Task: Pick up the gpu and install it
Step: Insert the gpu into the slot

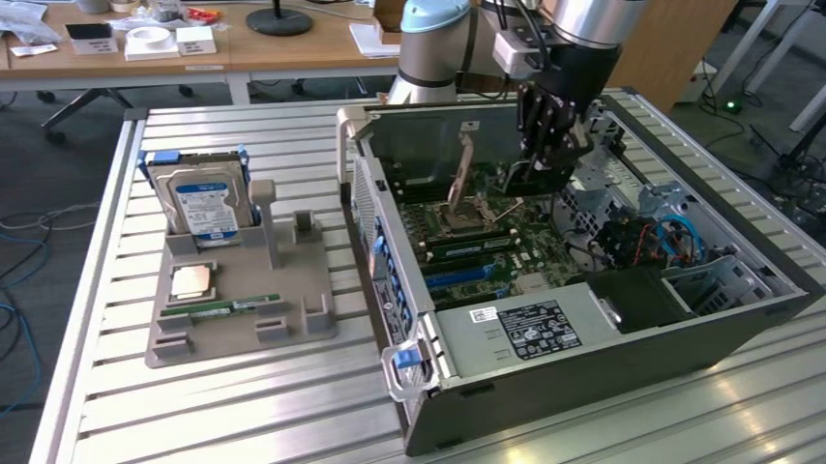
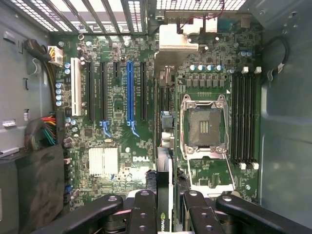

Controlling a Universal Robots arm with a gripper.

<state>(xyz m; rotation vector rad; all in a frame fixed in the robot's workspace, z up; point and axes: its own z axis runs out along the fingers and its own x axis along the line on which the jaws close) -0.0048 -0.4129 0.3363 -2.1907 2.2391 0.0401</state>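
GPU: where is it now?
The gpu is held in the gripper above the motherboard inside the computer case, on the exterior view's right; the wrist view shows it edge-on between the blue slot and the processor socket.

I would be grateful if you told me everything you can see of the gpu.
The gpu is a thin, dark, flat card, seen edge-on in the wrist view, with a small green logo on that edge. The pincer grips it from both sides and holds it on edge over the motherboard, inside the open computer case. Whether it touches a slot cannot be told.
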